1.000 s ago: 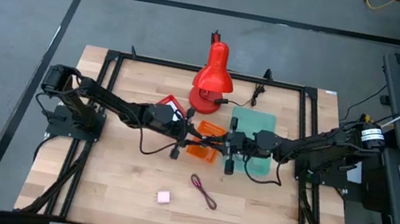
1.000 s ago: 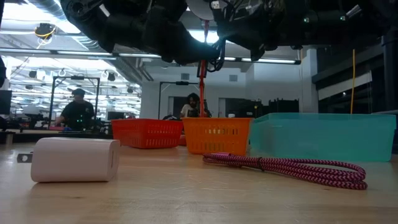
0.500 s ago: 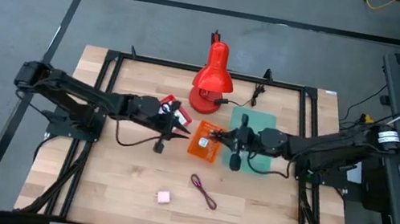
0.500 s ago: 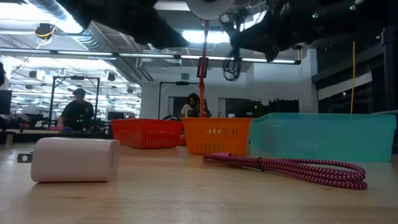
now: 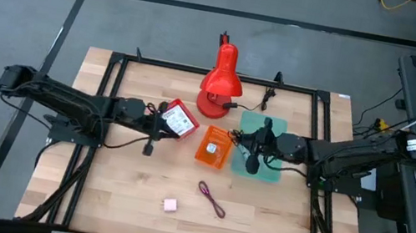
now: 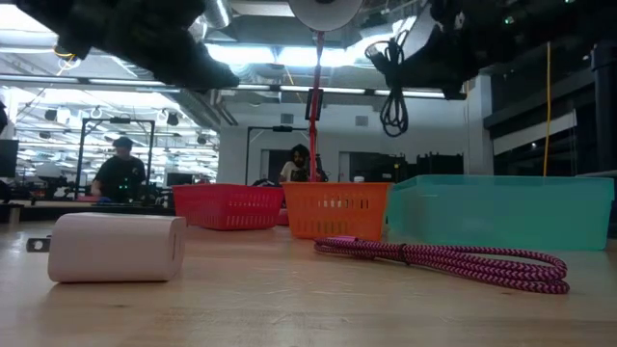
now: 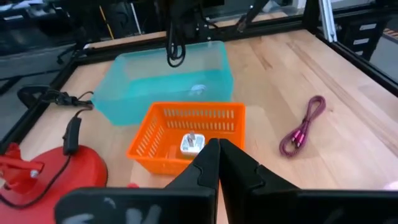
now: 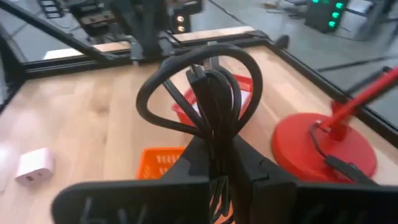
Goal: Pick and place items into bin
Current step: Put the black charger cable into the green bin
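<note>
My right gripper (image 5: 240,143) is shut on a bundled black cable (image 6: 393,89) and hovers above the teal bin's (image 5: 273,129) left edge, beside the orange bin (image 5: 214,147). A small white item (image 7: 191,144) lies inside the orange bin. My left gripper (image 5: 160,122) is shut and empty, hovering by the red bin (image 5: 180,119). A pale pink cube (image 5: 169,205) and a maroon cord loop (image 5: 211,198) lie flat on the table nearer the front. My right gripper pinches the coiled black cable between its two fingers at the bundle's middle (image 8: 214,134). The fingers reach nearly level from the table's right side. Loops (image 8: 186,81) stick out past the fingertips and one end hangs below (image 6: 392,111), clear of the bins.
A red desk lamp (image 5: 217,84) stands at the back centre, its black cord (image 5: 257,101) trailing behind the teal bin. A black metal frame (image 5: 114,67) borders the tabletop. People stand in the room far behind the table.
My left gripper has drawn back from over the orange bin toward the table's left edge, and the white item now shows in that bin. My right gripper has pulled toward the right edge with the black cable, from over the orange bin to the teal bin's edge, tipping up toward level.
</note>
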